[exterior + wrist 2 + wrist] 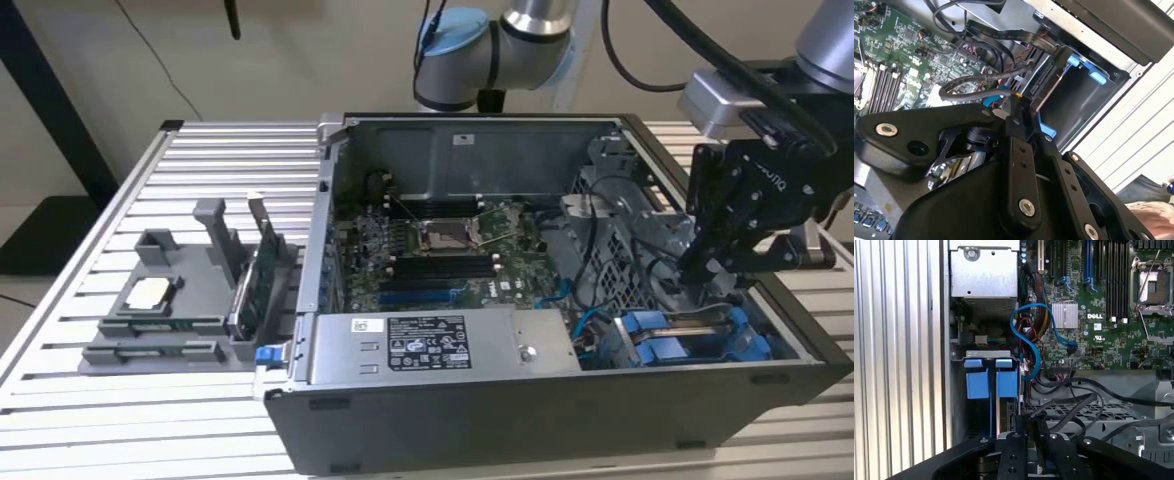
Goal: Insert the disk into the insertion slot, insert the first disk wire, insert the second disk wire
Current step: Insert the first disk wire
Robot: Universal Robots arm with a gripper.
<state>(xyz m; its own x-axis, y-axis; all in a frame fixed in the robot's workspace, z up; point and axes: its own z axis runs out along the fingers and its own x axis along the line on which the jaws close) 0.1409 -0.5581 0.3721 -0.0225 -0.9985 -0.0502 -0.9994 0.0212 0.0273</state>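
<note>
My gripper hangs inside the open computer case, over the drive cage at the exterior view's right. Its fingers meet at the tips, shut on the end of a black disk wire. Just past the fingertips the disk sits in the insertion slot, framed by its blue carrier. In the first wrist view the gripper is beside the blue carrier tabs, with the perforated cage alongside. Another black wire with a connector lies over the cage.
The motherboard fills the case floor, and a grey power supply lies along the near wall. A blue cable and loose black cables crowd the space by the cage. A grey fixture with green cards stands on the slatted table.
</note>
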